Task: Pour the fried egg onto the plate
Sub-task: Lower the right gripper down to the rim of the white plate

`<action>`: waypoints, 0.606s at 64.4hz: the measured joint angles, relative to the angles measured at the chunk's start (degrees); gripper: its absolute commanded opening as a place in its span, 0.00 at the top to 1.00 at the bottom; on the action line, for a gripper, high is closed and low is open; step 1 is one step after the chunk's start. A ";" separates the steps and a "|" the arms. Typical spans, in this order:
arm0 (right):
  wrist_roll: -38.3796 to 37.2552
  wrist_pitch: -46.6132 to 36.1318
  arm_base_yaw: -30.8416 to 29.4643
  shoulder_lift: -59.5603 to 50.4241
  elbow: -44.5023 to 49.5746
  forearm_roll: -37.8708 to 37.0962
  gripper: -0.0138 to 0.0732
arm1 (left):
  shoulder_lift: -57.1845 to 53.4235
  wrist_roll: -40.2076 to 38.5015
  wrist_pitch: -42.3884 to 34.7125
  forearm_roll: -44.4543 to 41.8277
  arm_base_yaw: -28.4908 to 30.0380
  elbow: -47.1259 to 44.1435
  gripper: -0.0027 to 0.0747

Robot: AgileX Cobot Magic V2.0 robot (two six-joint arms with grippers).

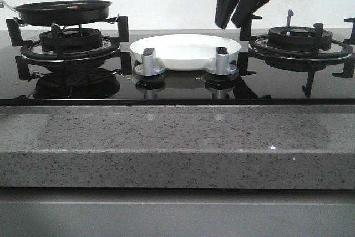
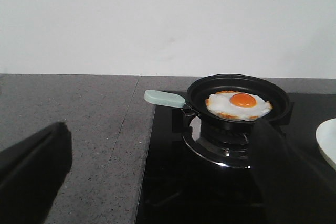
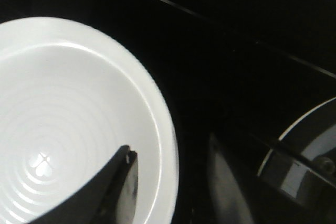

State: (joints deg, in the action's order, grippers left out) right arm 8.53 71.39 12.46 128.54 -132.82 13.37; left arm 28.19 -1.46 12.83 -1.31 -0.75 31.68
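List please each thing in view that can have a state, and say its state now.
fried egg: lying flat in the pan, yolk up
frying pan: level on the left burner, not held
plate: empty, upright on the cooktop between the burners
left pincer: open, holding nothing, short of the pan
right pincer: open, holding nothing, above the plate's right edge
right burner: bare
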 measured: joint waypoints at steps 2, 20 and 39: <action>0.00 -0.01 0.00 0.30 0.00 0.00 0.45 | 0.00 0.00 0.00 0.00 0.00 0.00 0.10; 0.00 -0.01 0.00 2.49 -0.36 0.00 0.45 | 0.00 0.00 0.00 0.00 0.00 0.00 0.10; 0.23 -0.16 0.00 3.69 -0.47 0.00 0.58 | 0.00 0.00 0.00 0.00 0.00 0.00 0.10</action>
State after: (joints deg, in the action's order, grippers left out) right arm 8.77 71.23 12.46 132.23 -133.29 13.37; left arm 28.19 -1.46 12.83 -1.31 -0.75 31.68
